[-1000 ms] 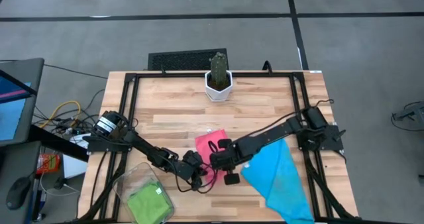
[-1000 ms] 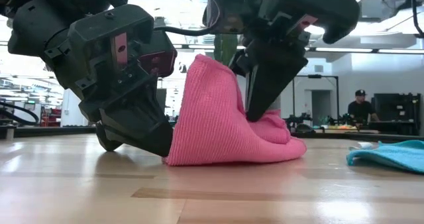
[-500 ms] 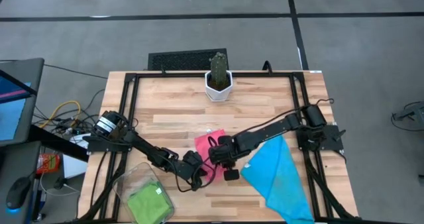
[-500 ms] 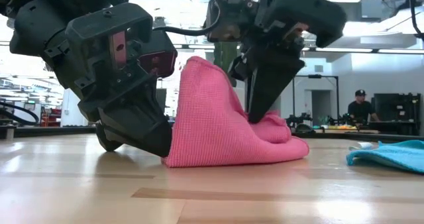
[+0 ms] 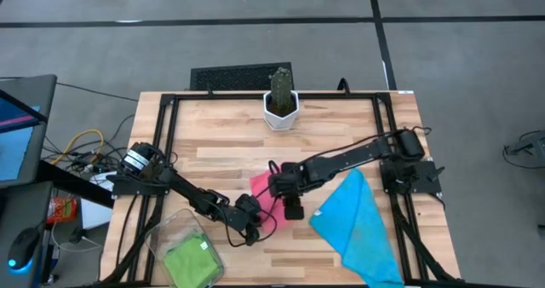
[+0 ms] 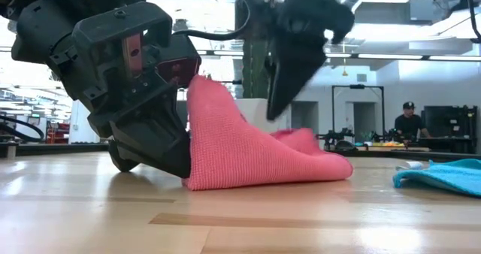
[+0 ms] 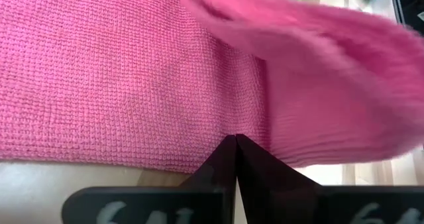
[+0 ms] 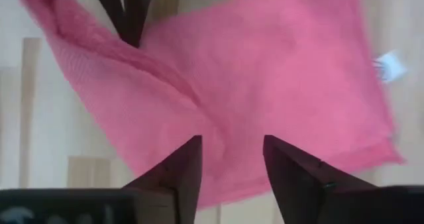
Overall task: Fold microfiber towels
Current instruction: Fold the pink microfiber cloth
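A hot pink towel [image 5: 266, 188] lies near the middle of the table. One part of it stands up in a loose peak [image 6: 201, 89] that leans against my left gripper [image 6: 179, 166]. That gripper is shut, with its tips down on the towel's near edge. My right gripper [image 8: 232, 159] hangs open just above the towel and touches nothing. A sky blue towel [image 5: 359, 228] lies spread at the near right. A light green towel [image 5: 192, 259] sits in the clear bin. My left gripper presses its shut fingertips [image 7: 235, 144] down on the pink towel just inside its near edge [image 7: 165, 159]. It comes slanting down from the table's near left. That edge stays flat on the wood, while the cloth beside it stands up against the gripper.
A potted cactus [image 5: 280, 100] in a white pot stands at the far middle. The clear bin [image 5: 174, 231] is at the near left corner. Black frame rails [image 5: 166, 126] run along the table's sides. A person [image 6: 408, 122] sits in the room far behind.
My right gripper has opened and let go of the pink towel, then risen and gone toward the table's far edge. The towel's raised fold has dropped from its hold. Its peak now sits lower and leans toward my left gripper. The pressed edge has stayed put.
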Tool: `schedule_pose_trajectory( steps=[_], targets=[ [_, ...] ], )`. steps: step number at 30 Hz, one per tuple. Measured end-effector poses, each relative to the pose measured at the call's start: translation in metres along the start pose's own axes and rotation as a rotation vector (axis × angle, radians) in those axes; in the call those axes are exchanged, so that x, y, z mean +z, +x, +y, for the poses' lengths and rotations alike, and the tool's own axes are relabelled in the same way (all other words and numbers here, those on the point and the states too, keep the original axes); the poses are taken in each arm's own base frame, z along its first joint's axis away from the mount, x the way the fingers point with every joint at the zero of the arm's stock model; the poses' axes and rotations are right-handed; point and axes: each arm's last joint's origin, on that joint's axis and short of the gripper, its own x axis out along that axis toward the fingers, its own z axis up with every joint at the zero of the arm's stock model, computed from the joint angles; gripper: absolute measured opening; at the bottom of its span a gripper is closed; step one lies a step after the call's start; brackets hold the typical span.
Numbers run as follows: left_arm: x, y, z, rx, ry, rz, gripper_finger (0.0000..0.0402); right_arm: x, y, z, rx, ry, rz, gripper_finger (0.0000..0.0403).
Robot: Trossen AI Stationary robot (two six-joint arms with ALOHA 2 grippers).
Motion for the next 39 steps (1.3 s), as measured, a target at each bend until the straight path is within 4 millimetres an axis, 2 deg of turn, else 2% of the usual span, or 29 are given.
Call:
schedule_pose_trajectory(
  steps=[7,9,12,14,16,18,20,22,29,32,39],
  targets=[
    [0.002,-0.001,-0.001,-0.017,-0.003,0.012,0.0000,-0.002,-0.038,-0.009,-0.045,0.064,-0.057,0.0200],
    [0.003,-0.001,0.000,-0.023,-0.011,0.015,0.0000,-0.002,-0.046,-0.002,-0.028,0.056,-0.080,0.0198],
    [0.004,-0.001,0.000,-0.023,-0.015,0.015,0.0000,-0.001,-0.048,0.020,0.015,-0.012,-0.118,0.0191],
    [0.004,-0.001,0.000,-0.022,-0.016,0.013,0.0000,-0.007,-0.040,0.033,0.013,-0.078,-0.111,0.0188],
    [0.004,-0.001,0.000,-0.022,-0.016,0.012,0.0000,-0.004,-0.025,0.034,0.005,-0.106,-0.153,0.0185],
    [0.004,-0.001,0.000,-0.022,-0.015,0.012,0.0000,-0.008,-0.014,0.027,-0.013,-0.104,-0.139,0.0184],
    [0.004,-0.001,0.000,-0.017,-0.013,0.013,0.0000,-0.001,-0.006,0.019,-0.003,-0.089,-0.192,0.0183],
    [0.004,-0.001,0.000,-0.019,-0.008,0.012,0.0000,-0.002,0.004,0.013,0.007,-0.093,-0.161,0.0183],
    [0.004,-0.001,0.000,-0.014,-0.017,0.003,0.0000,-0.004,0.048,0.017,0.059,-0.164,-0.107,0.0185],
    [0.004,-0.001,0.001,-0.012,-0.017,0.006,0.0000,-0.004,0.055,0.016,0.058,-0.150,-0.101,0.0180],
    [0.004,-0.001,0.000,-0.012,-0.018,0.003,0.0000,-0.007,0.052,0.011,0.050,-0.132,-0.072,0.0154]
  ],
)
